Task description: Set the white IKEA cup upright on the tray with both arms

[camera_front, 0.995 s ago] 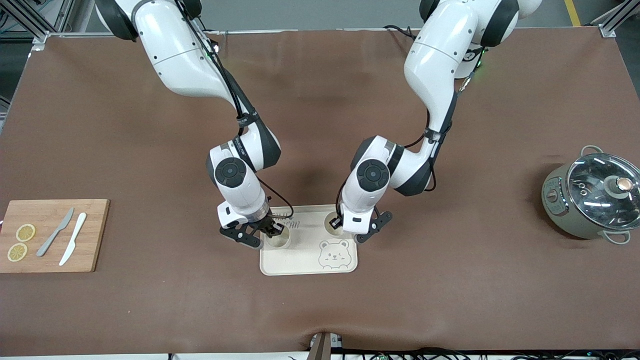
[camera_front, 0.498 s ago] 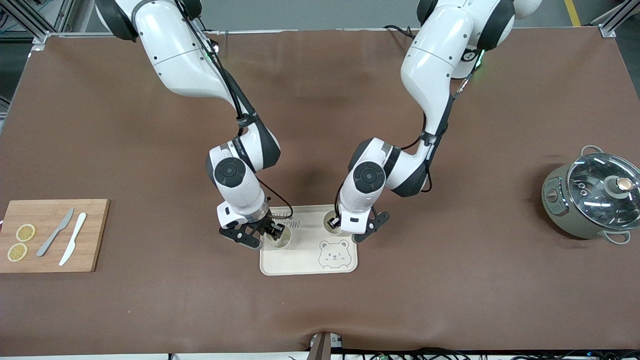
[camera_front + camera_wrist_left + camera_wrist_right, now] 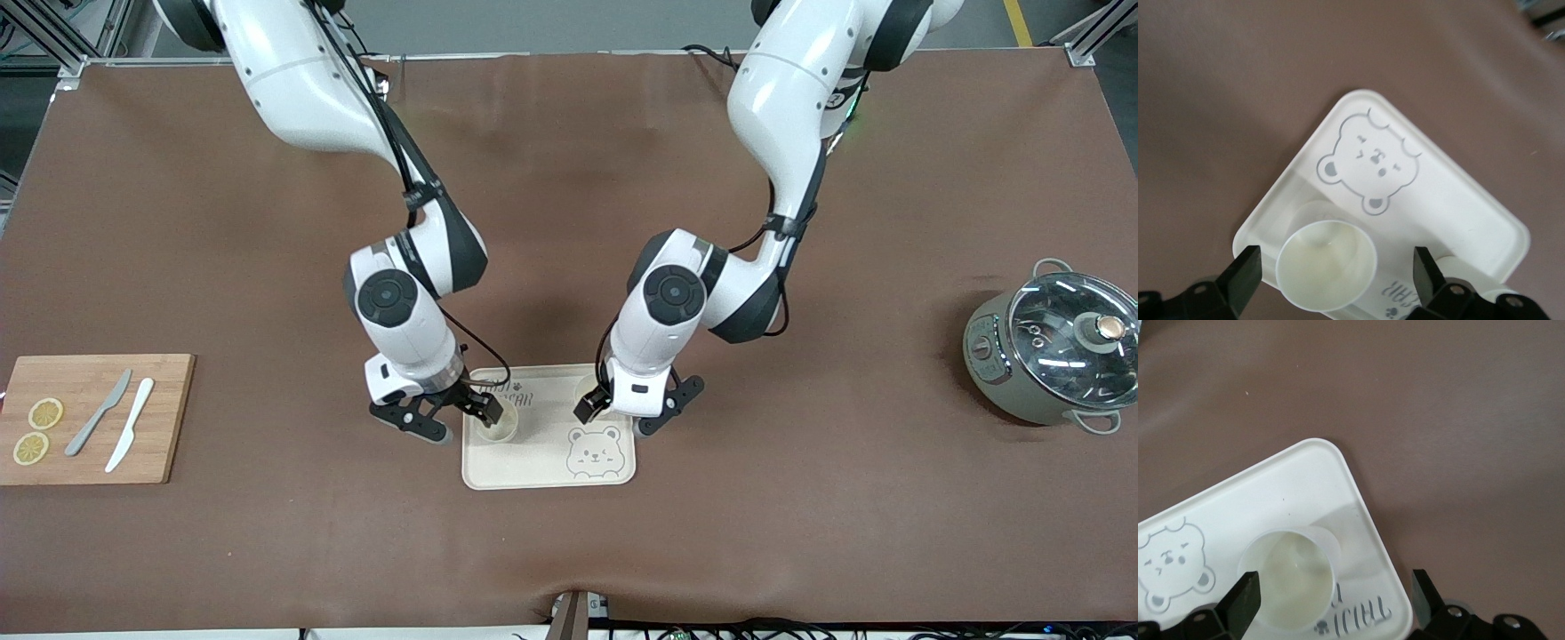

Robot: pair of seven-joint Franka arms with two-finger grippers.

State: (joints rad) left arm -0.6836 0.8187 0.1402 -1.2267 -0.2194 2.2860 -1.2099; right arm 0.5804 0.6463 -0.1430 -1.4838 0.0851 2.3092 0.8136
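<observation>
Two white cups stand upright and empty on the cream tray [image 3: 533, 467], one [image 3: 498, 424] toward the right arm's end, the other [image 3: 1327, 263] toward the left arm's end. Grey "TAIJI BEAR" lettering [image 3: 1361, 614] and a bear face [image 3: 594, 448] mark the tray. The right gripper [image 3: 460, 415] and left gripper [image 3: 624, 414] each hover over a cup, fingers spread, holding nothing
</observation>
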